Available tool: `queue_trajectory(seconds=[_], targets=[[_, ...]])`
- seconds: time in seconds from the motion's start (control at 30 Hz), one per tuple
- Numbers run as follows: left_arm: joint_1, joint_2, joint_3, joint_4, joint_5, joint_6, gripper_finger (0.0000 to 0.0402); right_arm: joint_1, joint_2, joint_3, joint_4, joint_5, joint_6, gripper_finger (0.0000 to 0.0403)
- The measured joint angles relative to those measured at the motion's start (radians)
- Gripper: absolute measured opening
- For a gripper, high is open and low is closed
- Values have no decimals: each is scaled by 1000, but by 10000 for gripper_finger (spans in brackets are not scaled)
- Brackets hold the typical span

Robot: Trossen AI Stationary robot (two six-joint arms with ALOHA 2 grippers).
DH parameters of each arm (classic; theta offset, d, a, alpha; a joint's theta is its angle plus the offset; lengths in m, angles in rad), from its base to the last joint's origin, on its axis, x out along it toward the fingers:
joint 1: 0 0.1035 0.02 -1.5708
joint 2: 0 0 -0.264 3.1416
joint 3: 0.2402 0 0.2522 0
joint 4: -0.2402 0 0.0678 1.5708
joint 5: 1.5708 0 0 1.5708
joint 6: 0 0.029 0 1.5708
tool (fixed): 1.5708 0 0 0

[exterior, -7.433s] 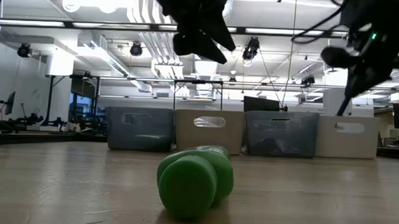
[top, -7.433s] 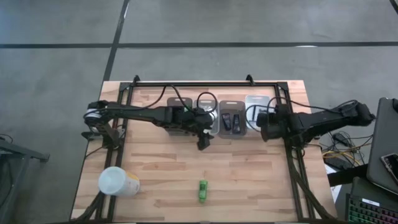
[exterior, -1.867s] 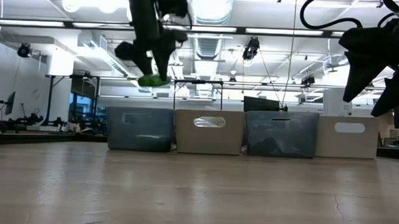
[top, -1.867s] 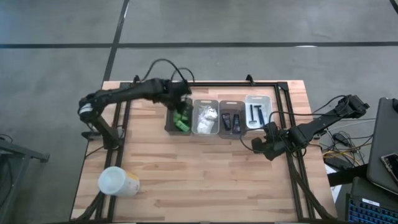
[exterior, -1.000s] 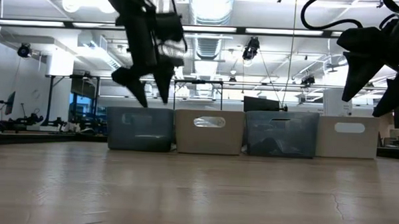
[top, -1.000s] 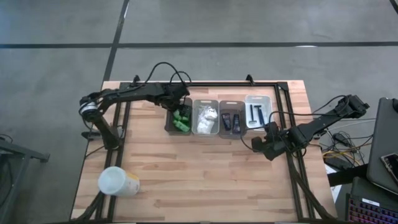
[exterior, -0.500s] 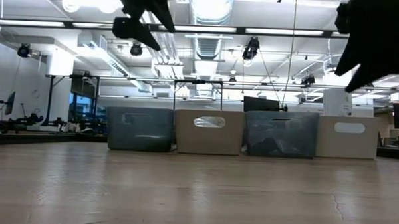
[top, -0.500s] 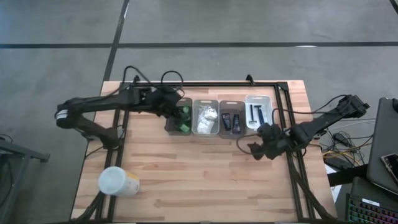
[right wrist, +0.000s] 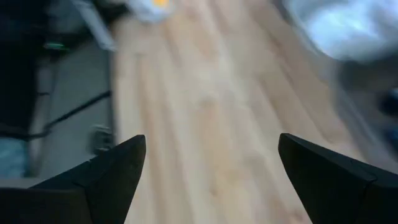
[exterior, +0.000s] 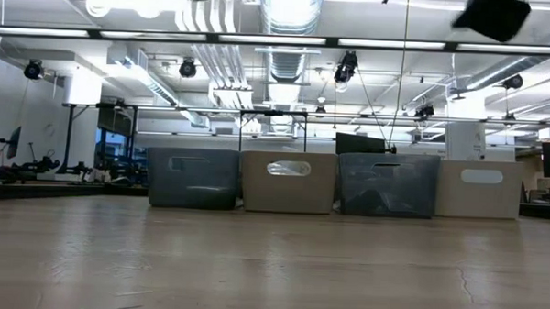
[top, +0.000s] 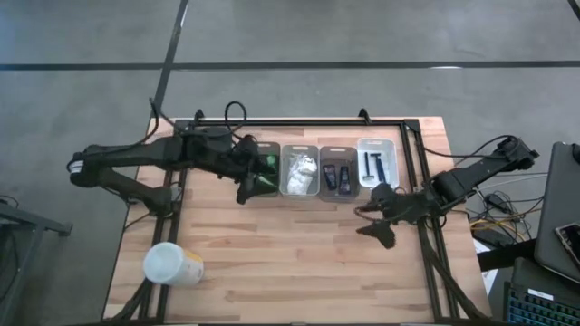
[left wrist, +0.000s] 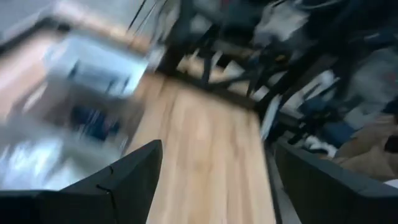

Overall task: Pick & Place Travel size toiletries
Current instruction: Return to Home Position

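Observation:
Four small bins stand in a row at the table's far middle. They hold green bottles (top: pixel 267 175), white packets (top: pixel 301 169), black tubes (top: pixel 337 177) and dark razors (top: pixel 372 166). My left gripper (top: pixel 247 186) hangs open and empty above the left side of the green-bottle bin; in its wrist view (left wrist: pixel 217 155) only table shows between the fingers. My right gripper (top: pixel 372 226) is open and empty, raised above the boards on the near side of the razor bin, with bare wood between its fingers (right wrist: pixel 211 146). No toiletry lies loose on the table.
A large white cylinder with a yellowish base (top: pixel 172 264) lies near the table's near left corner. The bins (exterior: pixel 288 181) form a low wall across the far middle. The near half of the table (top: pixel 299 272) is bare wood apart from the cylinder. Black frame rails (top: pixel 426 244) run along both sides.
My left gripper has risen from over the green-bottle bin and drawn back toward the table's left edge, tipping up toward level. My right gripper has also risen, rolled about its own axis and shifted slightly toward the near edge. Both have climbed almost out of the low view.

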Motion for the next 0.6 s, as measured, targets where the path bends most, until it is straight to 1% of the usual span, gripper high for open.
queue_trajectory(seconds=[0.1, 0.17, 0.27, 0.33, 0.47, 0.6], targets=[[-34, 0, -58, 206, 8, 52, 314, -1, -33, -17, 136, -63, -99, 364], [-43, 0, -133, 356, 49, 55, 314, -1, -69, -53, 238, -100, -147, 364], [-44, -1, -281, 602, 122, 4, 314, -1, -140, -128, 352, -119, -155, 364], [-43, -18, -380, 726, 148, -47, 314, -1, -196, -185, 383, -120, -135, 364], [-44, -110, -546, 871, 156, -115, 314, -1, -339, -320, 446, -119, -96, 364], [-43, -265, -687, 915, 101, -116, 314, -1, -498, -457, 545, -119, -97, 364]])
